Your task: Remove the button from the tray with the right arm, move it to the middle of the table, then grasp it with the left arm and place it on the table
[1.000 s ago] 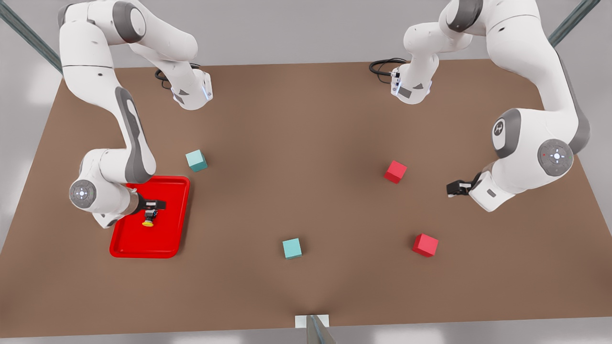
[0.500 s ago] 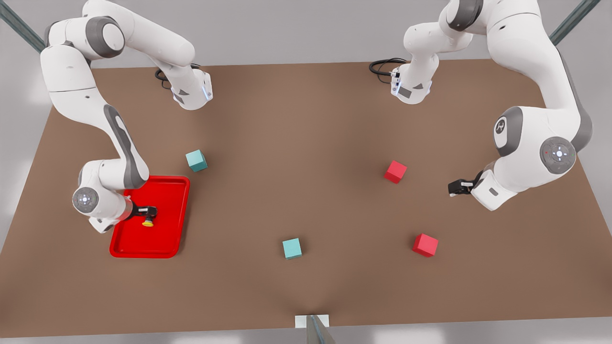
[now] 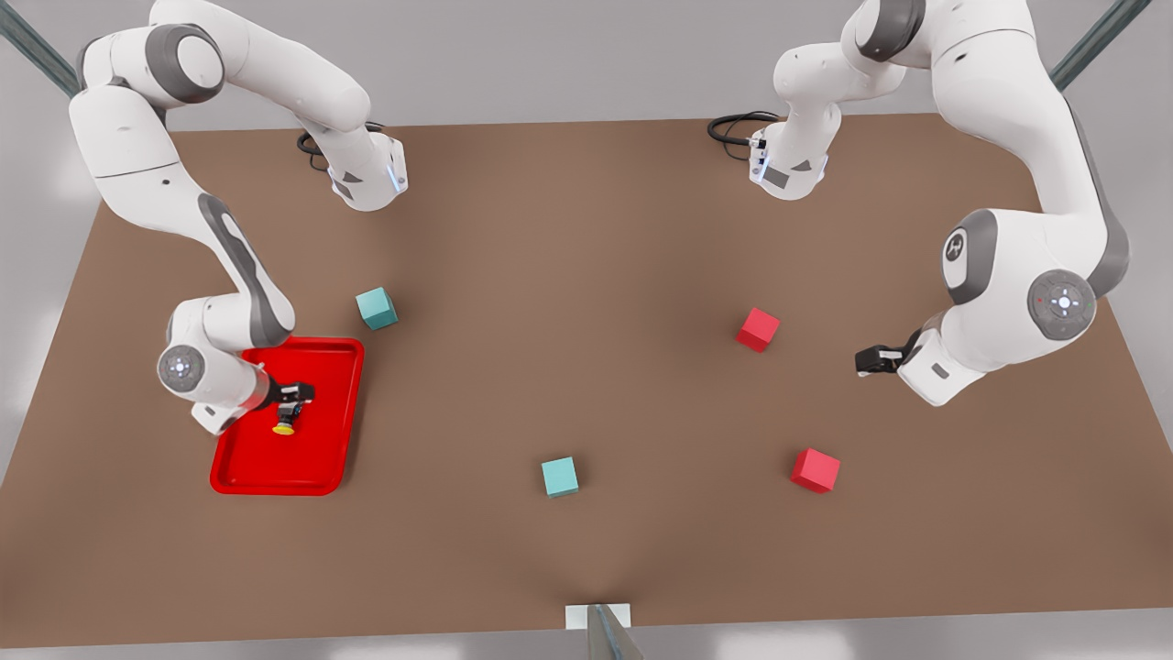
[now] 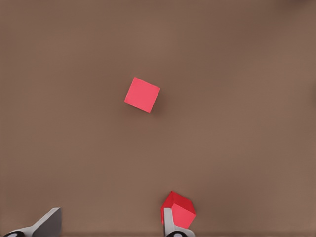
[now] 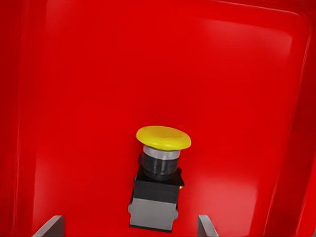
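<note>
Two white jointed arms work over a flat matte brown bench [image 3: 586,275]. At the front view's left, a glossy red tray [image 3: 316,458] with rounded corners and a raised rim holds the button [image 3: 285,424], its round yellow cap on a short black body. The right gripper [image 3: 295,401] hangs just above it, fingers [image 5: 49,228] spread wide to either side of the body, not touching. Two teal cubes [image 3: 377,308] sit nearer the middle, two red cubes [image 3: 758,329] farther right. At the front view's right the left gripper [image 3: 869,360] waits above bare bench, fingers [image 4: 47,224] spread, holding nothing.
</note>
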Robot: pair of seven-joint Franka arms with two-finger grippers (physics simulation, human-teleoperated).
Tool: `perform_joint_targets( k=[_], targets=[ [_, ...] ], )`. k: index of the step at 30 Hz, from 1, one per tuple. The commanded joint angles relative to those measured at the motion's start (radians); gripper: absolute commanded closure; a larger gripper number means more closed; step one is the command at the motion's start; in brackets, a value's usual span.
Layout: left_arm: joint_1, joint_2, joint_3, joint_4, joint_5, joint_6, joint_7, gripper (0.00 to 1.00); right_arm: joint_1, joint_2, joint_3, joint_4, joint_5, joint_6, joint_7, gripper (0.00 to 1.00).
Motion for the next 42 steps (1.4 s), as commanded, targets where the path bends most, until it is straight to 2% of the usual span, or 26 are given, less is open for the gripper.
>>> perform_joint_targets(
  k=[1, 16, 19, 20, 21, 23, 26, 28, 31, 37, 40, 42],
  targets=[
    [0.000, 0.000, 0.000, 0.000, 0.001, 0.002, -0.004, 0.00, -0.002, 0.003, 0.002, -0.005, 0.002, 0.045, 0.083, 0.00],
    [-0.005, 0.020, 0.000, 0.000, 0.007, 0.014, -0.004, 0.00, 0.000, 0.052, -0.003, -0.014, -0.049, 0.076, 0.078, 0.01],
    [-0.005, 0.020, 0.000, 0.000, 0.007, 0.014, -0.005, 0.00, -0.005, 0.067, -0.003, -0.014, -0.069, 0.077, 0.081, 0.11],
    [-0.007, 0.020, 0.000, 0.000, 0.007, 0.014, -0.005, 0.00, -0.005, 0.067, -0.003, -0.014, -0.069, 0.077, 0.081, 0.22],
    [-0.005, 0.020, 0.000, 0.000, 0.007, 0.014, -0.005, 0.00, -0.008, 0.069, -0.003, -0.013, -0.071, 0.077, 0.081, 0.27],
    [-0.005, 0.020, 0.000, 0.000, 0.007, 0.014, -0.004, 0.00, -0.010, 0.072, -0.003, -0.013, -0.071, 0.081, 0.083, 0.27],
    [-0.005, 0.020, 0.000, 0.000, 0.007, 0.014, -0.004, 0.00, -0.013, 0.070, -0.002, -0.013, -0.071, 0.081, 0.083, 0.46],
    [-0.007, 0.018, 0.000, 0.000, 0.007, 0.012, -0.004, 0.00, -0.011, 0.070, -0.002, -0.007, -0.069, 0.082, 0.121, 0.46],
    [-0.005, 0.017, 0.000, 0.000, 0.007, 0.009, -0.005, 0.00, -0.011, 0.070, -0.002, -0.005, -0.071, 0.082, 0.127, 0.58],
    [-0.005, 0.014, 0.000, 0.000, 0.007, 0.003, -0.005, 0.00, -0.014, 0.032, 0.024, -0.004, -0.058, 0.067, 0.127, 0.61],
    [0.006, 0.010, 0.000, 0.000, 0.007, 0.000, -0.004, 0.00, -0.020, 0.023, 0.080, 0.009, -0.054, 0.024, 0.182, 0.61],
    [0.009, 0.010, 0.000, -0.001, 0.007, -0.001, -0.004, 0.00, -0.005, 0.026, 0.150, 0.039, -0.041, -0.030, 0.310, 0.60]
  ],
)
